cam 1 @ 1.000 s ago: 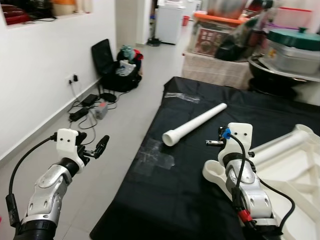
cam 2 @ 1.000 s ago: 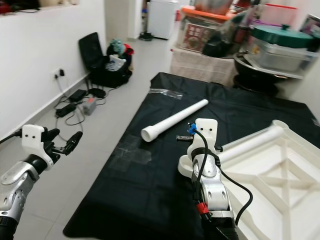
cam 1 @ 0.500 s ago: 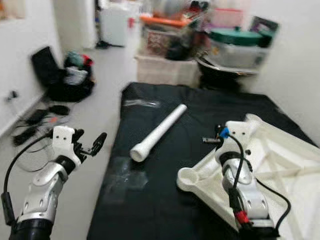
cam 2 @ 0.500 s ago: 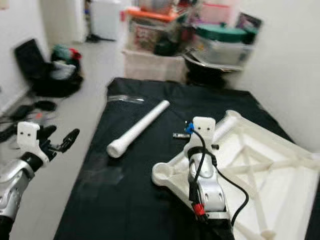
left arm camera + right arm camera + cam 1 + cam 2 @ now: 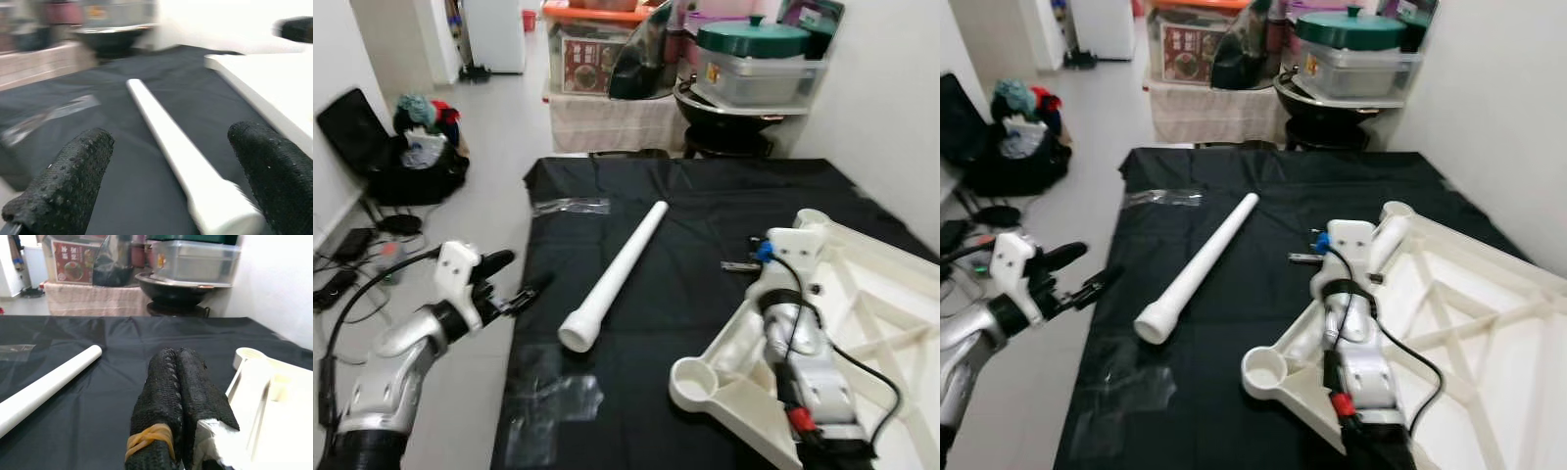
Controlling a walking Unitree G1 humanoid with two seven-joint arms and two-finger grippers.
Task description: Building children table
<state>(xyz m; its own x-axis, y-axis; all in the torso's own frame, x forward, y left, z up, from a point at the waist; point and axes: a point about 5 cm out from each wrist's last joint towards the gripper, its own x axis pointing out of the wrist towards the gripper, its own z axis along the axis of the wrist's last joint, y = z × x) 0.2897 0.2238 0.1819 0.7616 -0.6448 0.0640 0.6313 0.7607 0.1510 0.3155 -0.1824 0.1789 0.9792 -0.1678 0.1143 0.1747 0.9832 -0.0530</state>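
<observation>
A long white tube leg [image 5: 617, 274] lies on the black sheet [image 5: 705, 196], its flared end nearest me. The white table top [image 5: 862, 240] lies upside down at the right, with a round corner socket [image 5: 690, 382] toward me. My left gripper [image 5: 514, 276] is open at the sheet's left edge, just left of the leg's flared end. In the left wrist view the leg [image 5: 171, 142] runs between the spread fingertips [image 5: 83, 161]. My right gripper [image 5: 736, 265] is shut on nothing, above the sheet beside the table top's near rim; its closed fingers [image 5: 178, 382] carry a rubber band.
Clear plastic wrap lies on the sheet at the far left [image 5: 570, 206] and near left [image 5: 548, 406]. Boxes, a black wok and a green-lidded container [image 5: 749, 59] stand behind. A black bag [image 5: 372, 147] and cables [image 5: 342, 269] are on the floor at left. A white wall [image 5: 891, 108] rises at right.
The camera has swung right, bringing the table top into fuller view. My left gripper has come from over the bare floor to the sheet's edge, closer to the leg. The right gripper stays shut.
</observation>
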